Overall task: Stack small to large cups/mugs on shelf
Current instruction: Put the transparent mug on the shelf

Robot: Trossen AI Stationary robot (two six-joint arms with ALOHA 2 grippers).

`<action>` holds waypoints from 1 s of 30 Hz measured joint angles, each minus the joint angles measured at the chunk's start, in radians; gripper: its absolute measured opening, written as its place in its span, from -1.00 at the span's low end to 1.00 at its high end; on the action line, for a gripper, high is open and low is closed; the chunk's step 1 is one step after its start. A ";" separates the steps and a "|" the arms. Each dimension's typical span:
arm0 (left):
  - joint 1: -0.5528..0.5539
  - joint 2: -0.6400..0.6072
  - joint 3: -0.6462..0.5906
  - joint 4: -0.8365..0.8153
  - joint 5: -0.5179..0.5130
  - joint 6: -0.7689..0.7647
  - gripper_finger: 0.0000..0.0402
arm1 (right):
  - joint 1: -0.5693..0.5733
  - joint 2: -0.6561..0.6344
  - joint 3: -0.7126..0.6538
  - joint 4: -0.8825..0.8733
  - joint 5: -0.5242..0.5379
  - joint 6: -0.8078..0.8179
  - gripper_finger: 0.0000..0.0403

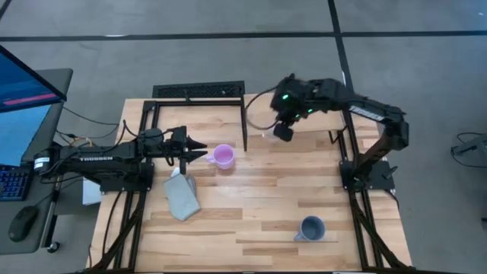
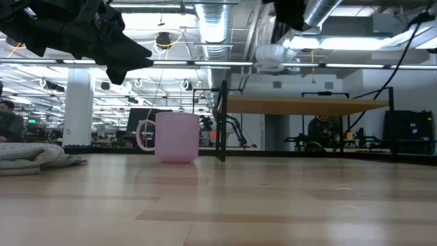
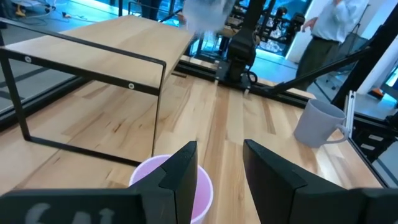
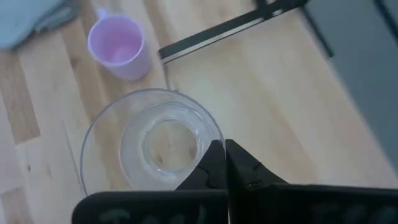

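High view is showing a table (image 1: 266, 205) of pale wood planks standing on a grey floor, with black metal frames along its edges and a blue-lit monitor (image 1: 23, 99) beyond its left side; from table height, an open hall with ceiling ducts, strip lights and seated people is stretching out behind. Taking the pink mug (image 1: 223, 157) as landmark: it is sitting upright, smooth and matte, its handle pointing toward the left gripper (image 1: 199, 149), whose two dark fingers are standing apart just beside and above its rim, gripping nothing. A folded grey-blue cloth (image 1: 182, 196) is lying rumpled near the mug, on the side closer to the table's front edge. The shelf (image 1: 293, 125), a flat light-wood board on thin black legs, is rising just to the mug's right and back. Over the shelf, the right gripper (image 4: 225, 168) is pinching the wall of the clear glass cup (image 4: 152, 146), a round transparent vessel with a thick base, its fingers pressed together on the rim. The blue-grey mug (image 1: 311, 228), glossy with a looped handle, is standing well apart from the pink one, toward the front right.
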 joint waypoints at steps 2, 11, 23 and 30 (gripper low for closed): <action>0.000 0.000 0.000 0.000 -0.005 0.007 -0.40 | -0.024 -0.033 0.000 -0.011 -0.001 -0.005 -0.99; 0.000 0.000 0.000 0.000 -0.018 0.010 -0.40 | -0.181 -0.127 0.000 -0.138 -0.002 -0.016 -0.99; 0.000 0.000 0.000 -0.007 -0.018 0.009 -0.40 | -0.401 -0.154 -0.110 -0.116 -0.064 -0.101 -0.99; 0.000 0.000 0.000 -0.007 -0.018 0.009 -0.40 | -0.461 -0.153 -0.187 -0.029 -0.112 -0.117 -0.99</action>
